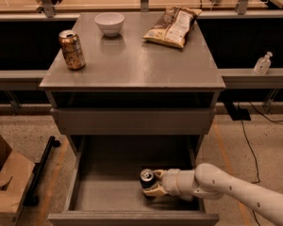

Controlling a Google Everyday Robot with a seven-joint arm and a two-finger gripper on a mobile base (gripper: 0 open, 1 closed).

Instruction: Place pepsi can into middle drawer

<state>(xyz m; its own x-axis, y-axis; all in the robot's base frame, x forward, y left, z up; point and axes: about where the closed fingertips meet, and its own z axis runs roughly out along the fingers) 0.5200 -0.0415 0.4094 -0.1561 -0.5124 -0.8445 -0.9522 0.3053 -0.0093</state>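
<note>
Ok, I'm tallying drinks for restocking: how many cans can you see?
2. A gold-brown can on the cabinet top, left side, and a blue can standing in the open drawer at the gripper. More could be hidden behind the arm.

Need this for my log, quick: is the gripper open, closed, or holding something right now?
Gripper: half open, releasing the pepsi can, which stands upright inside the open middle drawer.
</note>
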